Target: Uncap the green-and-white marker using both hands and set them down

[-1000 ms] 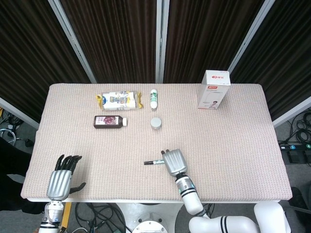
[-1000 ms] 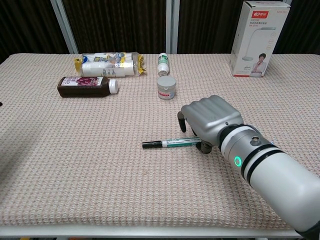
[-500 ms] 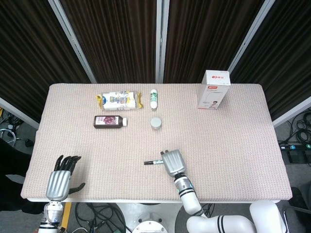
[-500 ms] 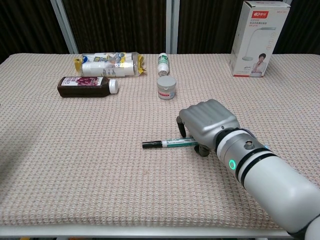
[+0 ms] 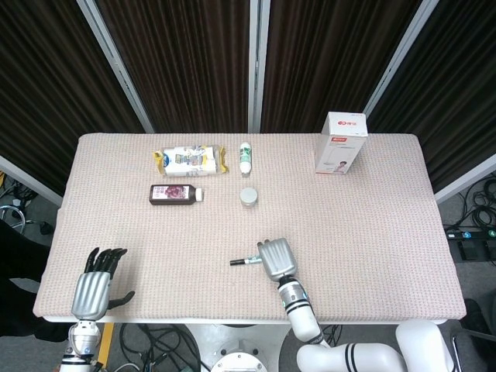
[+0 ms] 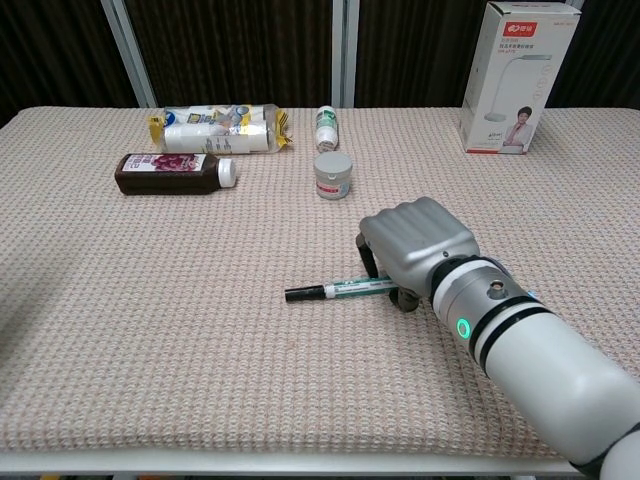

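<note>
From the head view, the marker (image 5: 246, 262) lies near the middle of the worktop's (image 5: 372, 225) front edge, its rear end under the right hand (image 5: 276, 258), whose fingers curl down over it. The left hand (image 5: 96, 280) hovers at the front left corner, fingers apart, holding nothing.

From the chest view, the right hand (image 6: 415, 248) grips the marker (image 6: 338, 290); the black cap end pokes out leftward, still on.

Green-and-white marker (image 6: 352, 288) (black cap) — beige cloth (image 6: 150, 330)
</note>
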Tool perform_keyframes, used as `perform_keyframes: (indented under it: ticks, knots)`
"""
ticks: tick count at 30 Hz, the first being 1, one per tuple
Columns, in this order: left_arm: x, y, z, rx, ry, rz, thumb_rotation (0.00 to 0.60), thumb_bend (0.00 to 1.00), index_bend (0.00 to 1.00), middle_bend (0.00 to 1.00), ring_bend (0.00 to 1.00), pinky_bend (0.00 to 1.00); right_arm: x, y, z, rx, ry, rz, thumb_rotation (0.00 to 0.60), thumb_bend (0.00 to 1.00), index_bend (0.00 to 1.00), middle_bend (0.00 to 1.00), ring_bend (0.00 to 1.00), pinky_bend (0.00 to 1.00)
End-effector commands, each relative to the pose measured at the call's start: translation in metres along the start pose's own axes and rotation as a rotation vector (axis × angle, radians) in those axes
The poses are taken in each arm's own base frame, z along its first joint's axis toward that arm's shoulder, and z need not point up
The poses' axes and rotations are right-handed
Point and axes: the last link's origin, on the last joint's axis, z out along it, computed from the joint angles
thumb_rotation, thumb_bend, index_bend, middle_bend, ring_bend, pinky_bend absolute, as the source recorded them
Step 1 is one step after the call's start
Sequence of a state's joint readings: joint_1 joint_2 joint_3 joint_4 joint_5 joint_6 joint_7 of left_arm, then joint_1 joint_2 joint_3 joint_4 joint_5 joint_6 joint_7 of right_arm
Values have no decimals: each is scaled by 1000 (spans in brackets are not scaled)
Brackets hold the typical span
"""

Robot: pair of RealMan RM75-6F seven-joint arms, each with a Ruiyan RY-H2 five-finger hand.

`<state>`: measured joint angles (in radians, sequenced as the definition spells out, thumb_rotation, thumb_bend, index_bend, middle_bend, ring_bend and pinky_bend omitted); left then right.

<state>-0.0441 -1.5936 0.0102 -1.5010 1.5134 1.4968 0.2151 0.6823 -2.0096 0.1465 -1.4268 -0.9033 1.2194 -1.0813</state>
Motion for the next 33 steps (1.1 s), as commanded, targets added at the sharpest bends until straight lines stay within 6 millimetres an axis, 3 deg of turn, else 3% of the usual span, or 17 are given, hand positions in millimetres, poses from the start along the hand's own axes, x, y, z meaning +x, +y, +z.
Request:
perform_keyframes:
  ticks: [1, 11, 18, 27, 33]
  knots:
    - [0, 0, 0, 1, 0, 0, 600, 0, 163, 152, 117, 56, 0, 0, 0, -3, 4, 1, 600, 258, 550, 567, 723, 870]
    - [2, -1, 2, 8, 7, -18, 600, 0, 163, 153, 117, 56, 6, 6, -2, -18, 57, 23, 600, 288, 621, 647, 727, 870]
    - [13, 4, 13, -9, 34, -31, 600, 0, 174, 153, 117, 56, 23, 21, 1, -54, 113, 41, 600, 292, 646, 661, 727, 870]
    - [29, 28, 48, -77, 56, 16, 600, 56, 186, 161, 117, 82, 68, 47, 12, -113, 211, 51, 600, 292, 655, 666, 726, 870]
    - [35, 50, 86, -127, 30, 78, 600, 60, 186, 162, 117, 127, 89, 52, 21, -127, 234, 35, 600, 292, 657, 667, 726, 870]
